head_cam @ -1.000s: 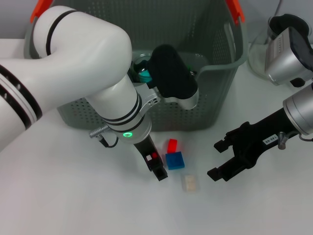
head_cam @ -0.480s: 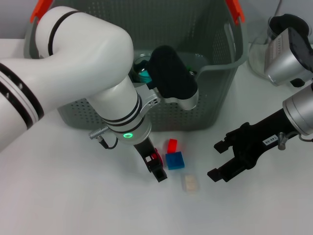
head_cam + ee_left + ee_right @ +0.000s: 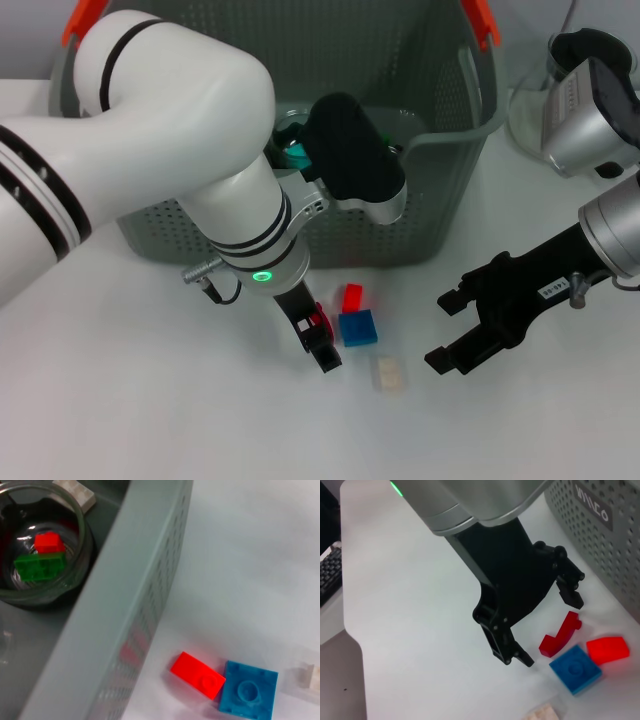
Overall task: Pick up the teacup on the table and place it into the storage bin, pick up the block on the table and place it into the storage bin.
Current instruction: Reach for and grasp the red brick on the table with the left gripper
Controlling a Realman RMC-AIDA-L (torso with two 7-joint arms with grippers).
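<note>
Left claw spread wide, low over the table, beside a curved red piece. Just past that: blue block, red block, pale block, all in front of the storage bin. Teacup already inside the bin. Probably light, stiff, slippery plastic; best pinched across flat sides. Right claw open, well apart.
</note>
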